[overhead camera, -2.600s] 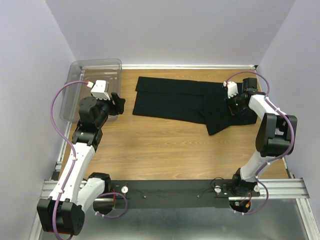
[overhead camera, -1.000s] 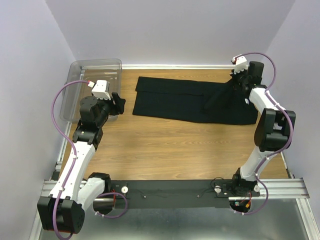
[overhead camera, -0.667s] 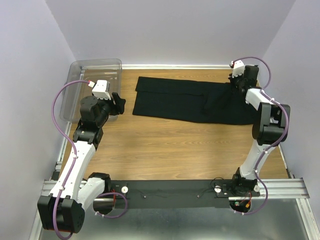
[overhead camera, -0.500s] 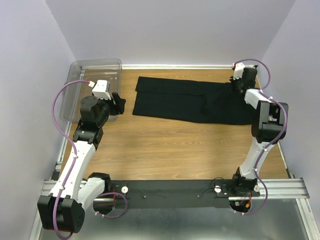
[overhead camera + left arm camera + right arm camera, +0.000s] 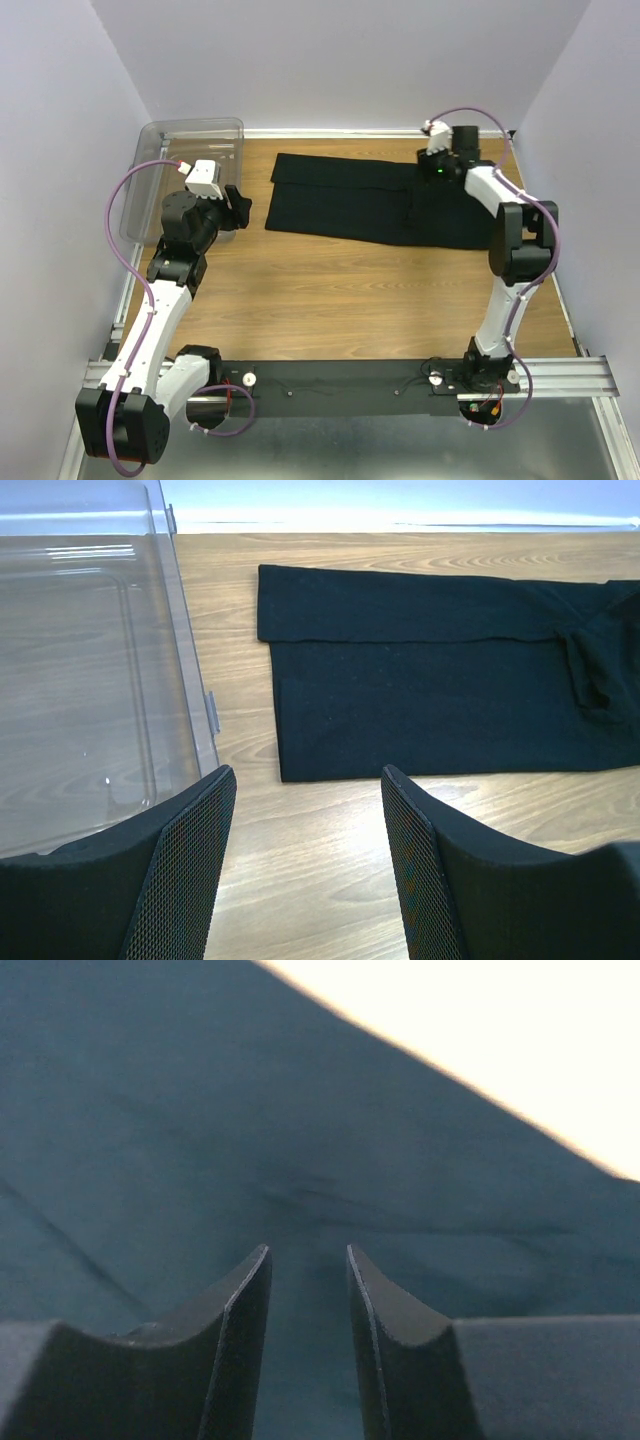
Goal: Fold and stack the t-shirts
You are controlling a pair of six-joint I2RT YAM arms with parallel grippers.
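A black shirt [image 5: 380, 205] lies flat on the wooden surface [image 5: 330, 290]. It sits along the far side and runs from the middle out to the right. It is folded into a long strip. At its left end one layer lies on top of another, and the edge of the top layer runs along the strip. Near its middle the cloth is bunched up into a small bump. The right arm reaches up to the far right part of the surface, and the right claw [image 5: 443, 170] is low over the shirt there. Seen from the right wrist, its two fingers [image 5: 240, 1340] stand a little apart with a thin gap between them, and they pinch nothing. Dark cloth fills almost all of that view under them. I cannot tell if the tips touch the cloth. A clear plastic bin [image 5: 150, 190] sits in the far left corner of the surface. The left claw [image 5: 237, 205] is on the left side, just beside the near right corner of the bin and apart from the shirt. Its mesh fingers [image 5: 190, 870] are spread wide and hold nothing. Seen from the left wrist, the claw points at the left end of the shirt, with the bin on its left and bare wood right in front of it.
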